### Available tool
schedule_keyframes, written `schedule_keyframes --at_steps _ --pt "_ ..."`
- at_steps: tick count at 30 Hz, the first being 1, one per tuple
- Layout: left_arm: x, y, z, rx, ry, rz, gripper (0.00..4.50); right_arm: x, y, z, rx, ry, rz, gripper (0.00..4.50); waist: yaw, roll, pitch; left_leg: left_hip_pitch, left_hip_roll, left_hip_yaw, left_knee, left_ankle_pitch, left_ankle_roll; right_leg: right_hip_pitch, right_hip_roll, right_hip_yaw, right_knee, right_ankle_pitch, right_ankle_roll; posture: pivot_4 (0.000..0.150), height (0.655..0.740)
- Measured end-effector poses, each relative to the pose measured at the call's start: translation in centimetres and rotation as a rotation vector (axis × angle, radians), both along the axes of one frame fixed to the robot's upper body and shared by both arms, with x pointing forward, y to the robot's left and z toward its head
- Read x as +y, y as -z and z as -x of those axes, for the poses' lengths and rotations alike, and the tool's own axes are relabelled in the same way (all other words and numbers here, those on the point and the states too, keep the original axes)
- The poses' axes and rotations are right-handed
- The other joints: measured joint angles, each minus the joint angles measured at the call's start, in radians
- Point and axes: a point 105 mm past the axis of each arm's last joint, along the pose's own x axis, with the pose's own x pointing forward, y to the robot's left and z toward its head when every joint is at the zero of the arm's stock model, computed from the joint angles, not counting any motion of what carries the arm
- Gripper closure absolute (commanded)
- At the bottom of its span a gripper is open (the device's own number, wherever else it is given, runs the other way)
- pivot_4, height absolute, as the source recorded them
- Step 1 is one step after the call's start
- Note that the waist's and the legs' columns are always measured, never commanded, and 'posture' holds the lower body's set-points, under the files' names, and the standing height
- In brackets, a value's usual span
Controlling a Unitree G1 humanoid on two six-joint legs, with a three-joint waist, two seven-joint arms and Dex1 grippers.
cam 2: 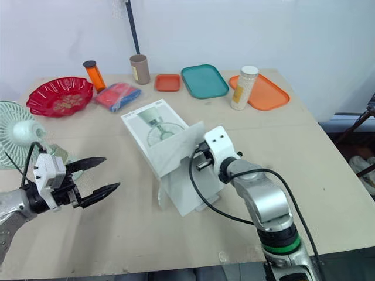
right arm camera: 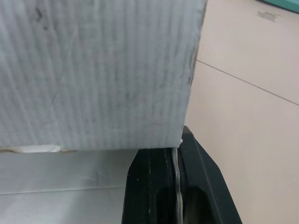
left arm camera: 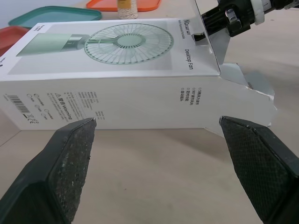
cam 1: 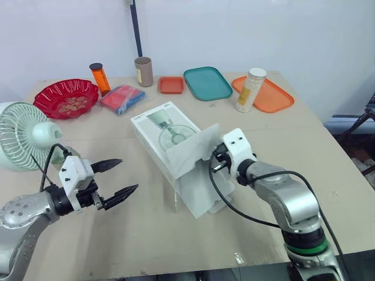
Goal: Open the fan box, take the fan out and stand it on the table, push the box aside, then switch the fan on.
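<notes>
The white fan box (cam 1: 167, 132) lies on its side mid-table, its end flap (cam 1: 190, 149) raised and open toward me. My right gripper (cam 1: 217, 158) is shut on the edge of that flap; in the right wrist view the thin cardboard runs between its black fingers (right arm camera: 154, 186). The pale green fan (cam 1: 23, 136) stands upright on the table at the far left, outside the box. My left gripper (cam 1: 128, 175) hangs open just left of the box with nothing between its fingers (left arm camera: 70, 158), facing the box's long side (left arm camera: 121, 100).
Along the back stand a red bowl (cam 1: 65, 98), an orange bottle (cam 1: 100, 78), a brown cup (cam 1: 143, 71), a red and blue packet (cam 1: 122, 98), a small orange tray (cam 1: 171, 85), a teal tray (cam 1: 207, 83), and a white bottle (cam 1: 251, 89) in front of an orange tray (cam 1: 275, 99).
</notes>
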Motion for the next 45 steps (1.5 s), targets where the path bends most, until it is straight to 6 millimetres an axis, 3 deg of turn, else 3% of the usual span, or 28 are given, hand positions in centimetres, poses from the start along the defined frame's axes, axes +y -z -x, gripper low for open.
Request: schedule_keyframes --at_steps 4,14,19,24,27,34,45 --pt "-0.3 -0.8 -1.1 -0.028 0.023 0.011 0.00 -2.2 0.1 1.4 0.013 0.013 0.016 4.45 0.000 0.000 0.000 0.000 0.000 0.000 0.000 0.000 0.000 0.000 0.000 0.000 0.000 0.000 0.000 0.150 0.7255" --pt "-2.2 -0.6 -1.7 -0.006 0.143 0.017 0.00 -3.8 -0.1 1.9 0.016 0.084 -0.003 4.45 -0.007 0.000 0.000 0.000 0.000 0.000 0.000 0.000 0.000 0.000 0.001 0.000 0.000 0.000 0.000 0.150 0.7255" --pt "-3.5 -1.3 -2.0 -0.025 0.244 0.010 0.00 -6.4 0.4 2.5 0.035 0.194 -0.018 4.45 0.000 0.001 0.000 0.001 0.000 0.000 0.001 0.000 0.000 0.001 0.000 0.000 0.000 0.000 0.000 0.150 0.7255" --pt "-3.5 -0.2 -2.9 0.007 0.290 -0.009 0.00 -9.2 0.6 3.9 0.040 0.327 -0.030 4.45 0.000 0.001 -0.001 0.001 0.000 0.000 0.001 0.000 0.000 0.001 0.001 0.000 0.000 0.000 0.001 0.150 0.7255" --pt "-4.5 0.0 -3.1 0.003 0.339 -0.054 0.00 -10.7 0.8 5.2 0.043 0.393 -0.028 4.45 0.001 0.001 -0.001 0.001 0.000 0.000 0.001 0.000 0.000 0.002 0.000 0.000 0.000 0.000 0.001 0.150 0.7255" --pt "-6.6 -0.4 -4.0 0.000 0.383 -0.029 0.00 -12.9 0.7 6.3 0.045 0.472 -0.021 4.45 0.006 0.002 -0.001 0.002 0.000 0.000 0.002 0.000 0.001 0.004 0.001 0.001 0.000 0.001 0.001 0.150 0.7255" --pt "-9.6 -0.7 -4.4 -0.009 0.456 0.065 0.00 -18.1 0.0 7.7 0.063 0.529 0.032 4.45 0.009 0.004 -0.003 0.003 -0.001 0.000 0.002 0.000 0.003 0.006 0.000 0.001 0.000 0.001 0.002 0.150 0.7255"
